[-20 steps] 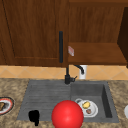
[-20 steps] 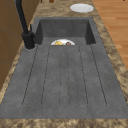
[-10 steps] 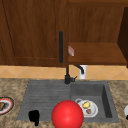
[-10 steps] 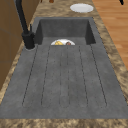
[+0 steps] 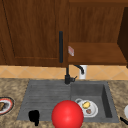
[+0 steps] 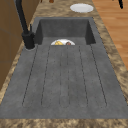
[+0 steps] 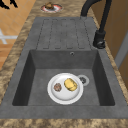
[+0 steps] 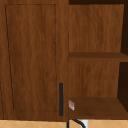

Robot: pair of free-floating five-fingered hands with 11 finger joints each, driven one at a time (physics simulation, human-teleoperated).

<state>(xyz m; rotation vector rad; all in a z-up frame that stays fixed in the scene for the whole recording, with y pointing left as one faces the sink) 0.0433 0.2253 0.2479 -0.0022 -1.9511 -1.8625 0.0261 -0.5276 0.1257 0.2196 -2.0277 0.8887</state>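
My left hand (image 5: 34,117) hovers over the front left corner of the draining board; in the right side view the left hand (image 7: 7,3) shows at the top left with straight fingers, holding nothing. My right hand (image 5: 123,120) pokes in at the bottom right, next to a white plate (image 5: 126,111) on the counter, and the right hand (image 6: 120,3) shows again beyond that white plate (image 6: 81,8). A red ball (image 5: 67,114) sits in front of the sink's near edge. In the basin lies a white plate (image 7: 65,96) with a yellow piece (image 7: 70,84) and a brown piece (image 7: 57,87).
A black faucet (image 5: 67,75) stands behind the sink, with a white panel on the wall behind it. A red-rimmed plate with food (image 5: 5,105) rests on the left counter. Above are a shut cabinet door with a black handle (image 8: 60,99) and open shelves bearing a small pink item (image 8: 71,105).
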